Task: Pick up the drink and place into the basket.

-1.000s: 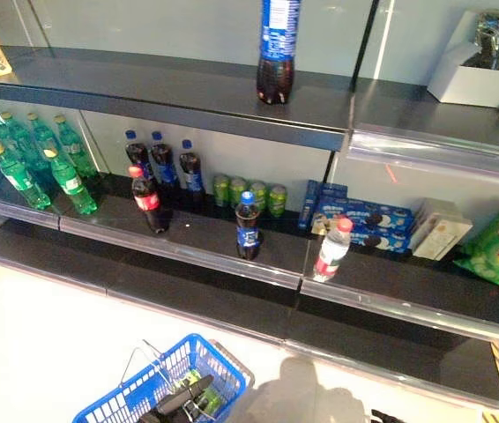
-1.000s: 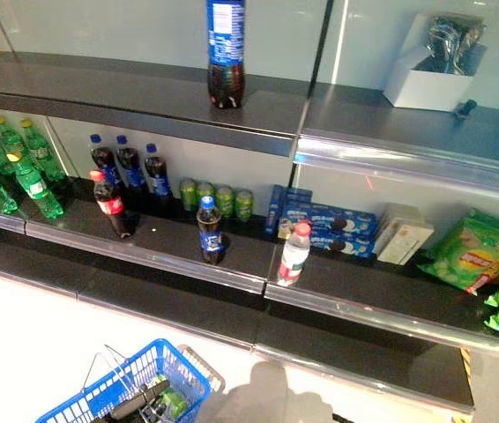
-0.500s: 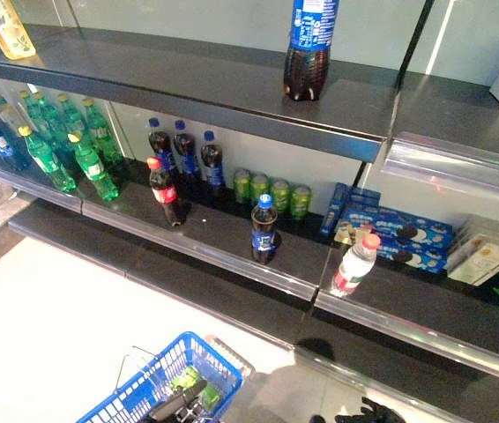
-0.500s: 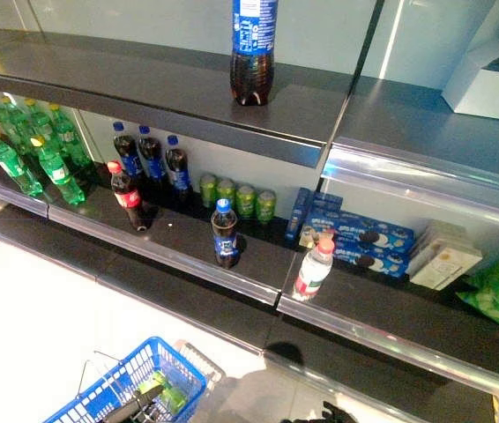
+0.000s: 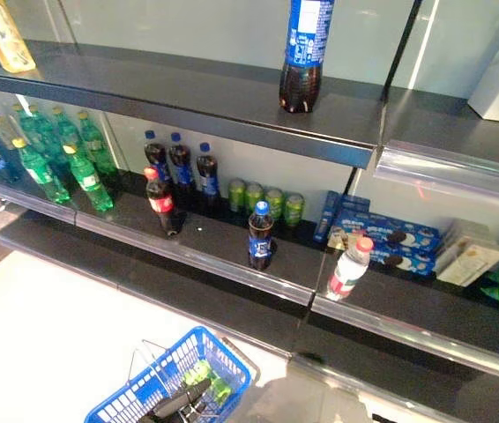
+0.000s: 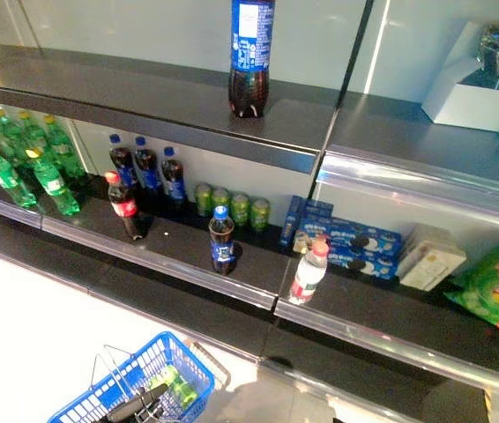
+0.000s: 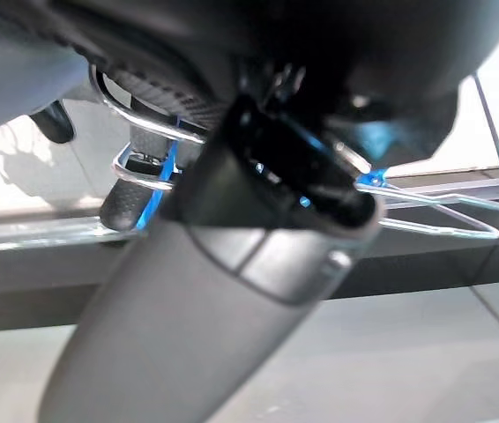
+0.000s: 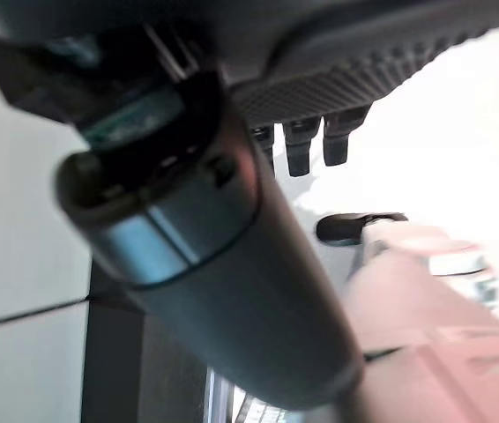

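Observation:
Drinks stand on the dark shelves: a tall blue-labelled cola bottle (image 5: 302,53) on the top shelf, and below it a blue-capped cola bottle (image 5: 260,236), a red-capped cola bottle (image 5: 161,201) and a white bottle with a red cap (image 5: 349,269). The blue wire basket (image 5: 148,392) hangs low at the left with green items (image 5: 205,374) inside. My left hand (image 5: 179,404) is shut on the basket's wire handles (image 7: 426,207), its fingers (image 7: 126,203) curled round them. In its own wrist view my right hand (image 8: 304,145) hangs with relaxed fingers and holds nothing.
Green bottles (image 5: 82,172) fill the left of the middle shelf, with three blue-capped colas (image 5: 179,163) and green cans (image 5: 267,201) behind. Blue biscuit boxes (image 5: 382,238), a white carton (image 5: 470,258) and green snack bags (image 6: 492,282) lie to the right. A white box (image 6: 470,84) stands top right.
The camera has shifted, so the whole scene sits differently. My right hand's fingertips, seen at the bottom edge half a second ago, now barely show in the left eye view. The shelf items have not moved.

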Robot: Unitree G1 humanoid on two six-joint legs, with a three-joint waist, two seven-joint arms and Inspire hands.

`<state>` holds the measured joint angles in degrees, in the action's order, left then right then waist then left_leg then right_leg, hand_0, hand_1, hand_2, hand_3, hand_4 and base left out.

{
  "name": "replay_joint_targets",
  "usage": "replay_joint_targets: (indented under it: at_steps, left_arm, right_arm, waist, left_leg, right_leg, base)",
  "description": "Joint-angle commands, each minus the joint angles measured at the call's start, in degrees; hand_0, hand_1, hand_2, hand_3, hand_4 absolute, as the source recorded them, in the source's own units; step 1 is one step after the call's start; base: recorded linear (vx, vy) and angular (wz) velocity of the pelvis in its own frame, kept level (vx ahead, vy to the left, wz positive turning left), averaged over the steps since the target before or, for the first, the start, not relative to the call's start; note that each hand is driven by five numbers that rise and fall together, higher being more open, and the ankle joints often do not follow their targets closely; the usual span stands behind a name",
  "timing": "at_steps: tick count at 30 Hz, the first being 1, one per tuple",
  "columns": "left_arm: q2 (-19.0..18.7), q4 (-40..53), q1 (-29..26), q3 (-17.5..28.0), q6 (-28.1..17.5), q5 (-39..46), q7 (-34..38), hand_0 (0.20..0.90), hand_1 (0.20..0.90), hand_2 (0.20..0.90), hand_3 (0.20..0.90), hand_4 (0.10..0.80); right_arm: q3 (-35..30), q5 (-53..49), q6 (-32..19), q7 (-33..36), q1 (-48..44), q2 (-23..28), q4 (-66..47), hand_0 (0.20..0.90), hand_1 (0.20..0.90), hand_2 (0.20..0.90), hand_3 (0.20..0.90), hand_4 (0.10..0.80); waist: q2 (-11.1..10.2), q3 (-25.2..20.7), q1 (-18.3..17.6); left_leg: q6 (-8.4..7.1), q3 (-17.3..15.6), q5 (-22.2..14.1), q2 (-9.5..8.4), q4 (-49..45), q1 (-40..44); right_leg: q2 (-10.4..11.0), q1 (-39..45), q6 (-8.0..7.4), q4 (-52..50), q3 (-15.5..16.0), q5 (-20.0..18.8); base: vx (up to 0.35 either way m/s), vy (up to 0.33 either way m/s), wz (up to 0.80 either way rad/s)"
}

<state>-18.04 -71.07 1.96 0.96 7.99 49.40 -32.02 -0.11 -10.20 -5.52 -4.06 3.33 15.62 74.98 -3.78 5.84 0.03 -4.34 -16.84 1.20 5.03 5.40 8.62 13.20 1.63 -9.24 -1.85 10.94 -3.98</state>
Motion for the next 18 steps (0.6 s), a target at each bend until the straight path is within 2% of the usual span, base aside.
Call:
replay_joint_targets:
  at_steps: [1, 4, 7, 8, 9, 10, 12, 18]
  left_arm:
    - [0.3, 3.9, -6.5, 1.2, -2.8, 3.1, -7.4, 0.3, 0.3, 0.3, 0.2, 0.1]
    - [1.1, 5.1, -6.9, 2.3, -2.6, 6.3, -5.7, 0.3, 0.3, 0.3, 0.2, 0.1]
    - [1.7, 5.7, -6.3, 3.0, -1.3, 6.2, -5.7, 0.3, 0.3, 0.3, 0.2, 0.1]
    - [2.3, 5.4, -5.2, 3.3, -1.9, 5.9, -5.7, 0.3, 0.3, 0.3, 0.2, 0.1]
    - [2.4, 5.1, -4.7, 3.3, -2.0, 6.2, -5.3, 0.3, 0.3, 0.3, 0.2, 0.1]
    - [2.5, 4.4, -4.7, 3.0, -1.9, 4.9, -4.6, 0.3, 0.3, 0.3, 0.2, 0.1]
    - [2.3, 3.2, -4.7, 3.1, -2.0, 3.0, -4.7, 0.3, 0.3, 0.3, 0.2, 0.1]
    - [1.2, 0.6, -4.8, 3.9, -2.7, 0.6, -5.7, 0.3, 0.3, 0.3, 0.2, 0.1]
  right_arm:
    - [-0.5, -1.5, -2.5, -0.6, -4.4, 1.6, 1.4, 0.9, 0.9, 0.9, 0.9, 0.8]
    - [0.2, 1.0, -1.8, -0.8, -5.7, 1.3, 1.8, 0.9, 0.9, 0.9, 0.9, 0.8]
    - [0.6, 0.8, -0.7, -0.5, -6.4, 1.7, 1.2, 0.9, 0.9, 0.9, 0.9, 0.8]
    - [0.5, 1.8, -0.1, -0.7, -6.7, 2.4, 0.9, 0.9, 0.9, 0.9, 0.9, 0.8]
    - [0.4, 2.0, 0.0, -0.6, -6.7, 2.7, 1.0, 0.9, 0.9, 0.9, 0.9, 0.8]
    - [0.5, 1.3, 0.9, 0.8, -6.4, 2.8, 0.9, 0.9, 0.9, 0.9, 0.9, 0.8]
    - [0.0, 0.8, 1.4, 1.9, -6.0, 2.8, 1.1, 0.9, 0.9, 0.9, 0.9, 0.8]
    - [-1.6, 2.5, 0.2, 0.9, -3.9, 3.6, 2.1, 0.9, 0.9, 0.9, 0.9, 0.8]
  waist:
    - [2.4, 0.7, 1.0]
    - [2.4, -0.6, 2.0]
    - [2.9, -1.1, 2.4]
    - [2.9, -1.3, 2.9]
    - [3.0, -1.4, 3.0]
    - [3.3, -1.5, 2.9]
    - [3.5, -1.7, 2.9]
    - [3.8, -1.9, 1.5]
  left_leg:
    - [3.77, 2.2, -2.4, -0.32, -3.5, -2.4]
    - [2.96, 2.4, -1.7, -0.51, -3.6, -3.5]
    - [2.01, 3.8, -1.0, 0.31, -3.7, -3.3]
    - [1.53, 6.7, -1.4, 0.34, -5.6, -4.0]
    - [1.35, 7.3, -1.4, 0.38, -6.0, -4.2]
    - [0.51, 6.0, -0.4, 1.44, -4.6, -3.6]
    - [0.27, 5.7, 0.1, 1.66, -3.0, -2.9]
    - [-0.25, 4.6, 0.2, 2.02, -0.9, -1.0]
  right_leg:
    - [1.4, -2.2, -1.44, -10.7, 0.4, -3.2]
    - [0.4, 0.0, -0.09, -3.5, 2.1, -2.3]
    - [-1.5, 1.5, 0.91, -1.7, 1.4, 0.6]
    - [-2.3, 2.4, 1.54, -1.2, -0.1, 1.6]
    - [-2.4, 2.8, 1.78, -0.9, -0.3, 2.1]
    - [-1.8, 3.7, 1.51, 0.0, 1.5, 2.1]
    - [-1.5, 4.4, 1.42, 0.8, 2.6, 1.9]
    - [-0.9, 5.4, 0.9, 2.5, 3.0, 1.1]
  base:
    - [-0.178, -0.117, -0.55]
    - [-0.089, -0.2, -0.52]
    - [-0.019, -0.088, -0.26]
    - [-0.025, -0.008, -0.2]
    - [-0.028, 0.036, -0.42]
    - [-0.025, 0.041, -0.42]
    - [0.001, 0.042, -0.2]
    - [0.023, 0.048, 0.04]
